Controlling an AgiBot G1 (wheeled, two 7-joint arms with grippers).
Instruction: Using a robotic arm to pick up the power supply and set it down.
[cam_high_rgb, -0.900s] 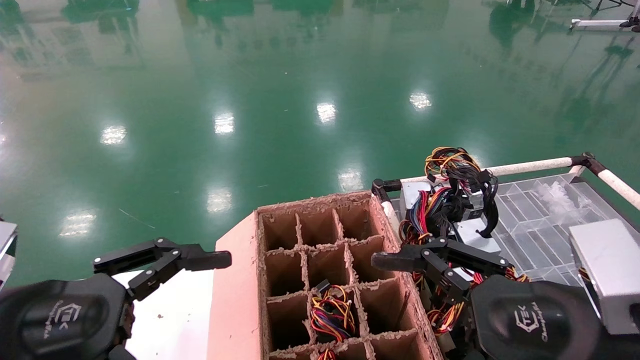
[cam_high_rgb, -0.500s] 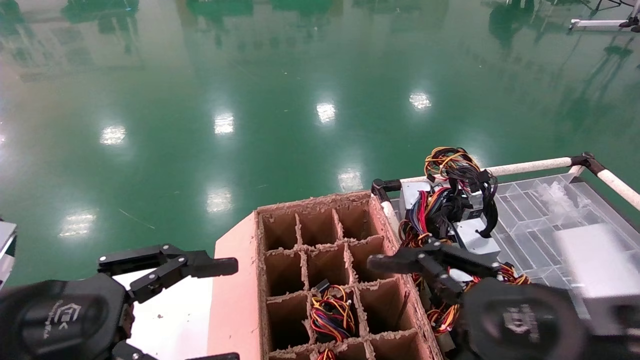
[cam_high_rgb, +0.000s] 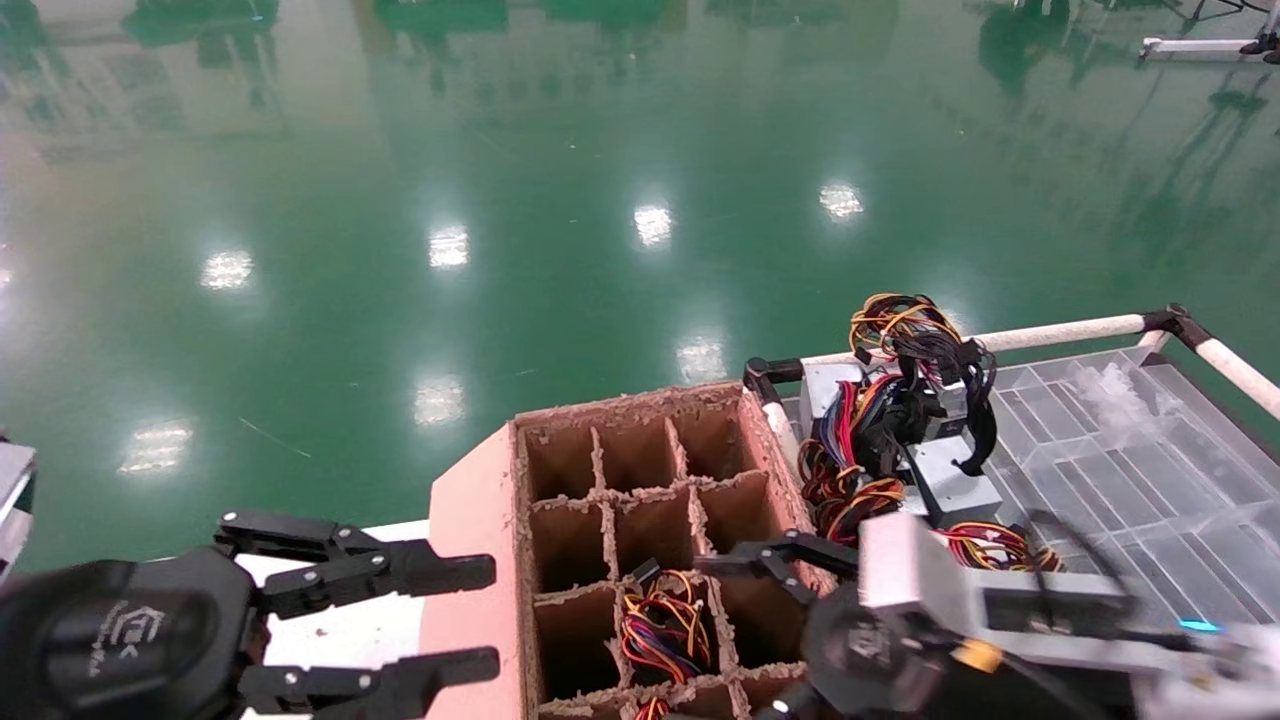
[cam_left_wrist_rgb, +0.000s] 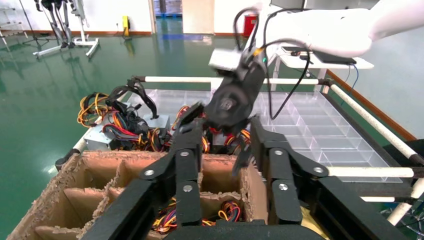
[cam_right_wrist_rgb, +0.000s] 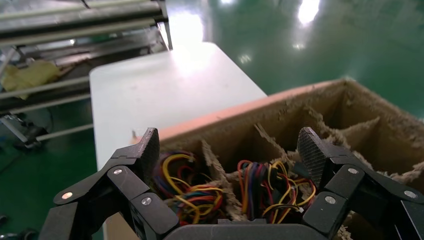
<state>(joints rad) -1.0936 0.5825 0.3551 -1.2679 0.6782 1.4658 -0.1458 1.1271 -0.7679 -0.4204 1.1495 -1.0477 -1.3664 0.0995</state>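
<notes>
Green glossy floor (cam_high_rgb: 560, 200) behind. Power supply (cam_high_rgb: 925, 440), grey with a red-yellow wire bundle, lies on the clear tray (cam_high_rgb: 1120, 450), beside the brown divided carton (cam_high_rgb: 640, 520). Right gripper (cam_right_wrist_rgb: 227, 155), fingers spread, empty, over the carton. Left gripper (cam_high_rgb: 485, 615), spread, empty, at the carton's left over the white table (cam_high_rgb: 340, 640).

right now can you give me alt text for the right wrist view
The right hand hangs open and empty over a brown divided cardboard box, with coloured wire bundles showing in the compartments below. A white table and green floor lie beyond.
</notes>
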